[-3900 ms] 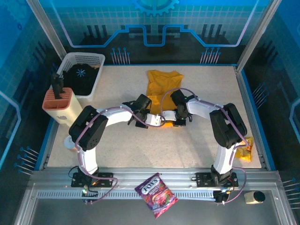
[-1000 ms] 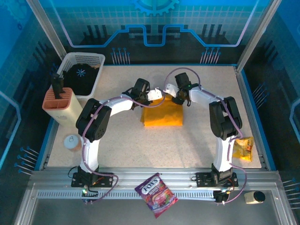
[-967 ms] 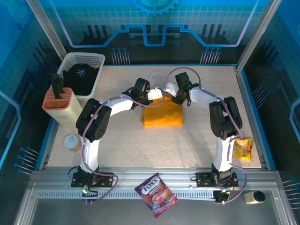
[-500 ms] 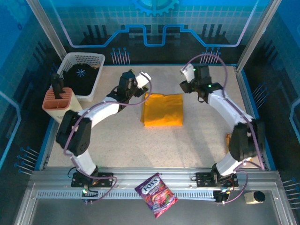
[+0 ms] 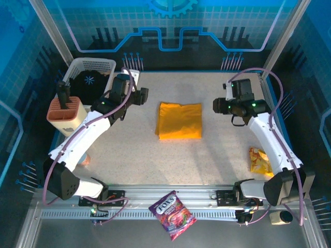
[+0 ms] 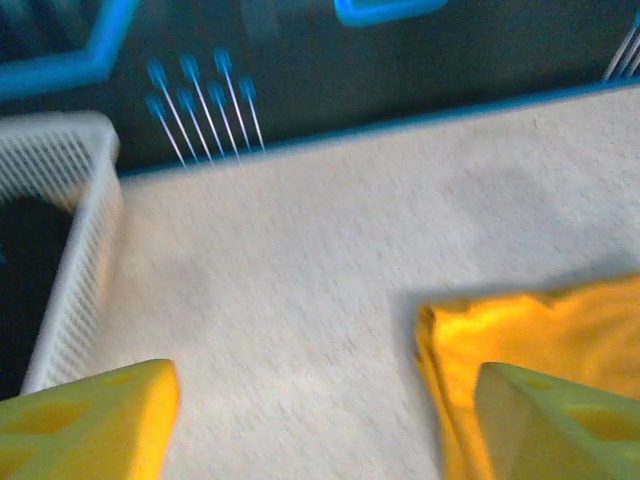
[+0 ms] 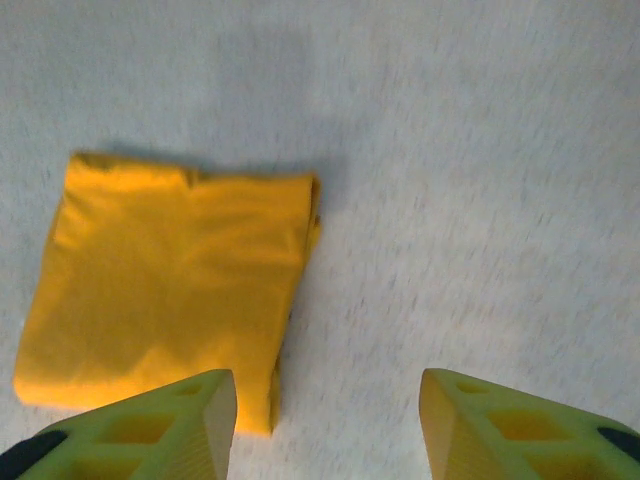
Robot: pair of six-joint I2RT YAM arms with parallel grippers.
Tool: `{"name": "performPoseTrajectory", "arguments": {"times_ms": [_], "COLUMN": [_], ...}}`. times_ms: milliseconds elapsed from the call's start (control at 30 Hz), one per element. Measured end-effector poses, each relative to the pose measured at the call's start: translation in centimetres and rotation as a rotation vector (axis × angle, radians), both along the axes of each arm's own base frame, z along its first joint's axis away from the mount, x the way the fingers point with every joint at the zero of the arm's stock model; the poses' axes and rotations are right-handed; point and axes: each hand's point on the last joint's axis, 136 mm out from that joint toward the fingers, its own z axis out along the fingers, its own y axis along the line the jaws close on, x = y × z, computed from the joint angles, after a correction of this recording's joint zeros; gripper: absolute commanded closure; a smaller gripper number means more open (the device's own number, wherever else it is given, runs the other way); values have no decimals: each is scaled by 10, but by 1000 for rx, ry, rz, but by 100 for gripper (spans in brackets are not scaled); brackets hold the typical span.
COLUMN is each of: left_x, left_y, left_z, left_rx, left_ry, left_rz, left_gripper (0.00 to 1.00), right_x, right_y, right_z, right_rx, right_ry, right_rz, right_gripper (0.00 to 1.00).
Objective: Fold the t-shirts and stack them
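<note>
The folded t-shirt [image 5: 179, 120], a soft yellow rectangle with rumpled edges, lies flat on the speckled table [image 5: 207, 155] between the two grippers, with bare tabletop all round it. The left gripper [image 5: 142, 94] and right gripper [image 5: 217, 106] hang spread wide, holding nothing, each clear of the cloth. A white mesh basket [image 5: 106, 88] sits close on the left gripper's left, its dark contents hard to make out.

T-shirt [image 5: 179, 120]: thin matt cloth, lightly creased. Table [image 5: 207, 160]: matt, finely speckled, grainy surface. Basket [image 5: 94, 61]: white plastic lattice. Fingers [image 7: 150, 415] of the right gripper [image 7: 322, 395]: matt yellow-green plastic. Front rail [image 5: 196, 192]: brushed metal. Sweets bag [image 5: 172, 214]: glossy film.
</note>
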Motion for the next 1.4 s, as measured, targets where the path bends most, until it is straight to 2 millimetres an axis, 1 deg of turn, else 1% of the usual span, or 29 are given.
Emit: {"name": "performPoseTrajectory", "arguments": {"times_ms": [33, 100, 167, 267, 300, 433, 500, 600, 700, 833, 900, 933, 1067, 1133, 1200, 1233, 1267, 1333, 1400], "left_x": [-6, -20, -35, -55, -60, -68, -66, -60, -56, -51, -47, -45, -34, -27, -18, -15, -10, 1, 16], "left_y": [-1, -7, -13, -28, -34, -59, -69, -79, -82, -84, -87, -88, -95, -98, -98, -97, -95, -90, -84], "left_z": [-11, -39, -72, -121, -134, -170, -185, -204, -220, -238, -246, -249, -259, -260, -260, -260, -260, -260, -260], "left_rx": [-26, -92, -133, -143, -138, -119, -105, -93, -81, -61, -53, -52, -52, -58, -68, -70, -76, -88, -100], "left_ry": [50, 156, 257, 409, 446, 543, 581, 617, 644, 674, 683, 685, 694, 689, 681, 680, 676, 670, 665], "left_rz": [5, 17, 29, 38, 37, 35, 40, 54, 76, 92, 96, 97, 108, 112, 120, 124, 132, 148, 162], "left_gripper": [29, 31, 33, 34, 34, 37, 39, 44, 48, 49, 50, 53, 55, 62, 65, 65, 69, 70, 70], "right_x": [-4, -15, -21, -24, -23, -20, -16, -8, -3, 0, 2, 4, 14, 21, 29, 32, 37, 47, 61], "right_y": [2, 9, 16, 28, 32, 44, 50, 57, 59, 61, 63, 64, 70, 72, 74, 75, 77, 79, 82], "right_z": [-9, -31, -48, -75, -84, -118, -132, -150, -168, -190, -198, -201, -207, -205, -205, -205, -205, -205, -205], "right_rx": [11, 36, 51, 69, 74, 90, 100, 114, 118, 113, 116, 118, 135, 138, 141, 142, 145, 151, 162], "right_ry": [27, 97, 150, 220, 241, 309, 336, 360, 388, 427, 446, 450, 457, 444, 434, 431, 428, 420, 411], "right_rz": [-2, -1, 2, 6, 5, 0, -5, -12, -23, -32, -32, -31, -25, -24, -21, -23, -20, -16, -13], "right_gripper": [52, 52, 53, 53, 53, 51, 51, 51, 55, 64, 71, 74, 86, 94, 99, 100, 100, 100, 100]}}
